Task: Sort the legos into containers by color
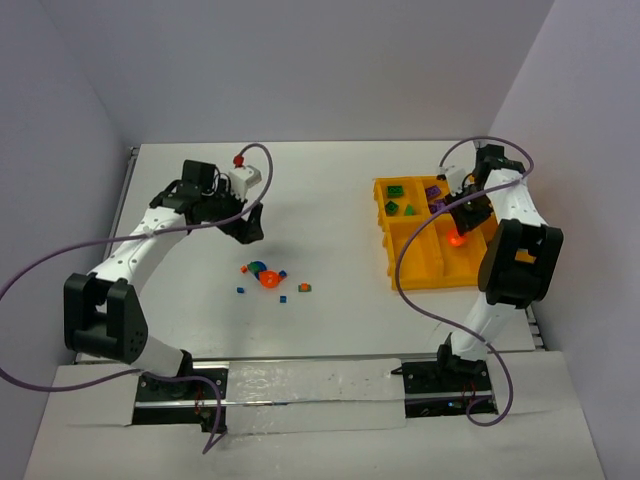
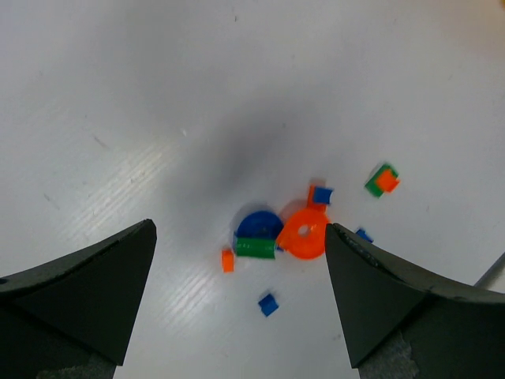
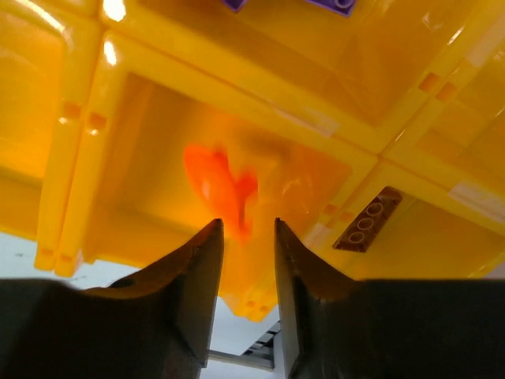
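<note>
White arms (image 1: 135, 247), black joints (image 1: 98, 315), looping purple cables (image 1: 398, 270).

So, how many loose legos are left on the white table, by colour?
Orange: 2, the orange round plastic dish and tiny orange bit
Blue: 3, the blue half-round piece, blue cube, blue chip
Green: 1, the green plastic brick
Two-colour: 2, the orange-and-blue bit, green-and-orange bit
Total: 8

legos (image 1: 268, 277) left of tray (image 1: 415, 282), dish (image 3: 221, 185) perhaps inside
</note>
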